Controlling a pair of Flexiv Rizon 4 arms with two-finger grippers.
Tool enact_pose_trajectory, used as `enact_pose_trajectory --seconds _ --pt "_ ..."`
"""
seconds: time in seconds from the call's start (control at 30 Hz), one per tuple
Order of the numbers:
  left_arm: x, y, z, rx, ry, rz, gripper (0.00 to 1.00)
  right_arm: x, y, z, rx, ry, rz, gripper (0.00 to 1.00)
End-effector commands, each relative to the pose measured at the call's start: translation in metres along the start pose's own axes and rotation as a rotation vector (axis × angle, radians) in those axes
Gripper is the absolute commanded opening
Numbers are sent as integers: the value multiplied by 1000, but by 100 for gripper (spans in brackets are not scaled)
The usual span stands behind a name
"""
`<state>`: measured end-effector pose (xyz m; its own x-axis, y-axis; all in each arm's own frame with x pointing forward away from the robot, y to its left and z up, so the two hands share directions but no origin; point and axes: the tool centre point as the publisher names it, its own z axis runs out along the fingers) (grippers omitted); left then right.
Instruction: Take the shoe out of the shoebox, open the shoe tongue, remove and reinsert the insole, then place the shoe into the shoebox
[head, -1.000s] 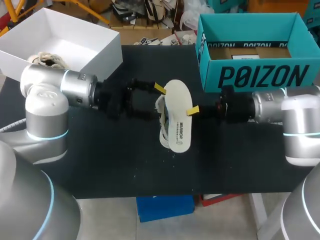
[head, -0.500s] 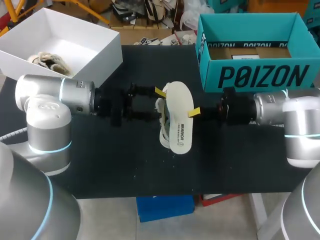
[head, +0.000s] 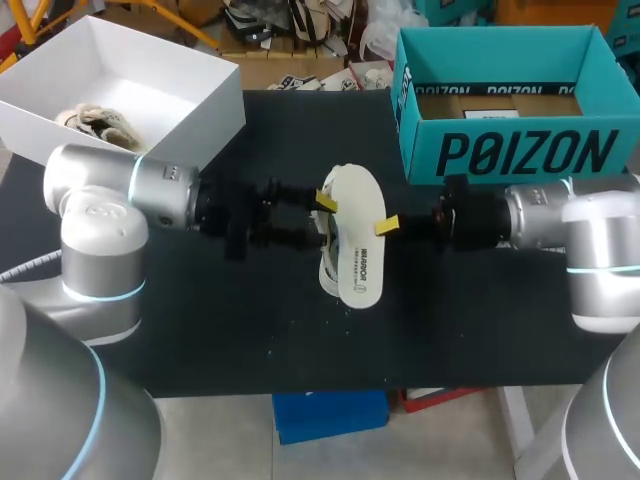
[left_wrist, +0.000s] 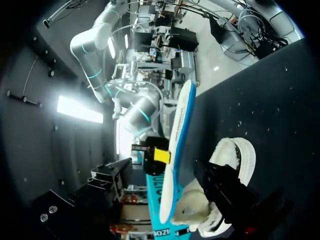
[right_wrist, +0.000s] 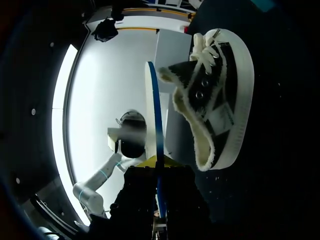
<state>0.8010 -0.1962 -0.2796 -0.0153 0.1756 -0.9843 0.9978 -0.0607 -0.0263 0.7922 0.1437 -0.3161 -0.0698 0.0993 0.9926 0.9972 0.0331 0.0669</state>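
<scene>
Right hand (head: 385, 224) pinches the pulled-out insole (head: 358, 235) mid-frame, left hand (head: 318, 218) stands spread at the shoe (head: 328, 272); reinsertion and boxing apparently remain.

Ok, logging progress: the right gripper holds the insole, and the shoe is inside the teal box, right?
No: the head view shows the shoe lying on the black table, outside the teal box. The right gripper does hold the insole.
</scene>
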Motion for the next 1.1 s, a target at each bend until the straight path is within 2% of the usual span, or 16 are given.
enact_pose_trajectory --seconds 0.03,0.33,0.37,0.4,0.43,0.53,0.77,0.93,1.03,1.1 --pt "0 1 1 1 3 1 100 0 2 2 1 -6 3 0" --pt "0 1 1 1 3 1 100 3 1 2 2 -13 4 0" --pt "0 1 1 1 3 1 87 3 0 2 2 -14 5 0" --pt "0 1 1 1 3 1 53 3 0 1 1 -14 6 0" --pt "1 2 1 -1 -1 0 42 3 -1 1 1 -15 7 0" --pt "3 3 3 -14 -10 6 34 3 -2 0 -1 -16 8 0" --pt "5 7 12 -18 -20 8 35 3 -3 -2 -4 -18 11 0" --pt "7 8 21 -10 -18 7 40 3 -4 -3 -7 -16 14 1" --pt "7 9 27 -6 2 11 54 2 -4 -3 -8 -12 14 0" --pt "8 9 29 -8 8 13 53 1 -5 -3 -8 -11 15 0"
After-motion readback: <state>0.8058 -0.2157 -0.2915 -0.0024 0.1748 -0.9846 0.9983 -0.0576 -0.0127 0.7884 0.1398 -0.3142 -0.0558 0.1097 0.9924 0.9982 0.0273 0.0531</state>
